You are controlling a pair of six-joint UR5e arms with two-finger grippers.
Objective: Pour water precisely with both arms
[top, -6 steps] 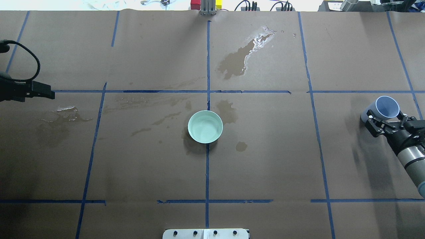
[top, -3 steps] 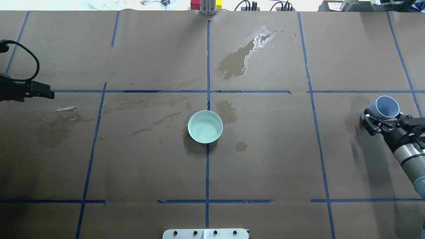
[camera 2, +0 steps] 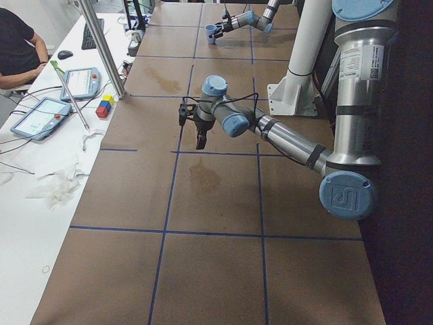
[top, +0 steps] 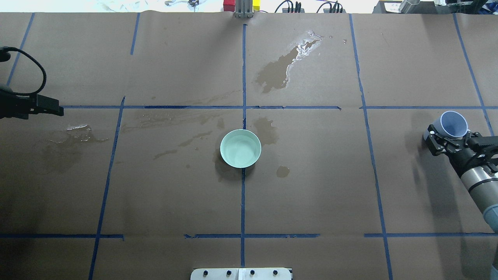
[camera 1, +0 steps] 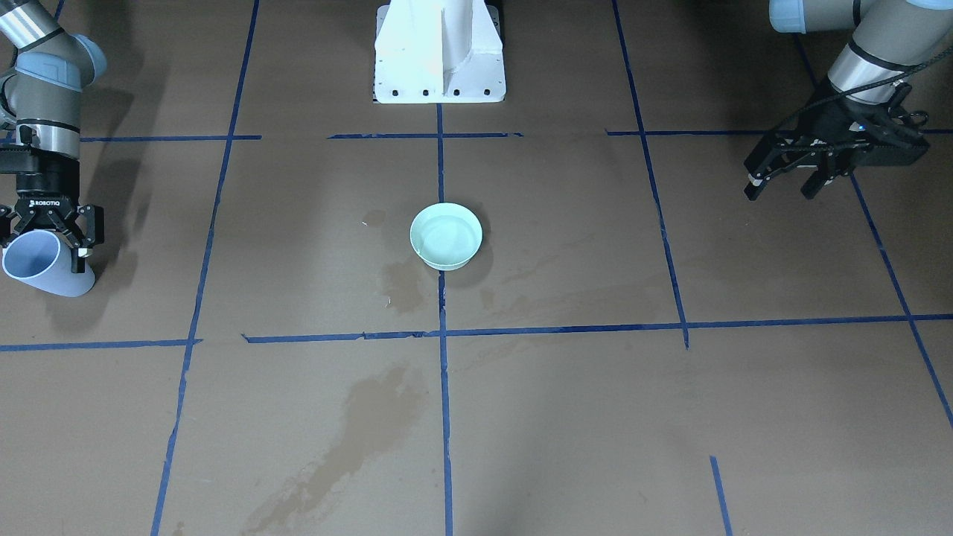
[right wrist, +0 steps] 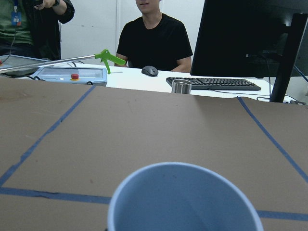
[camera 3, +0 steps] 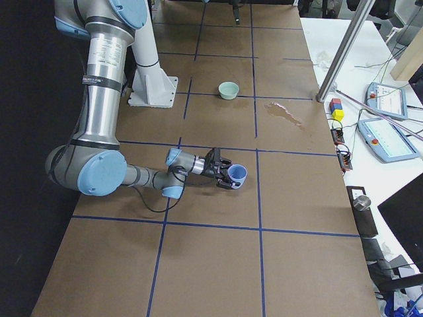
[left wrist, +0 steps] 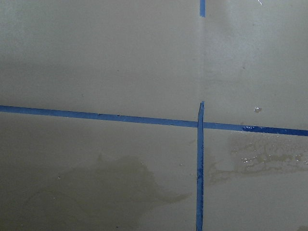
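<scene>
A mint-green bowl with clear water in it stands at the table's middle, also in the front view. My right gripper is closing around a pale blue cup far out on my right, upright with its mouth up; the front view shows the right gripper low at the cup on the paper. The right wrist view looks into the cup; I cannot tell whether it holds water. My left gripper is open and empty far out on my left.
Spilled water glistens at the far middle, and wet stains lie around the bowl and under the left gripper. The white pedestal stands behind the bowl. Operators, tablets and a keyboard are beyond the far edge.
The right gripper at the blue cup has sunk a little and moved slightly forward. The left gripper and the bowl have not visibly moved.
</scene>
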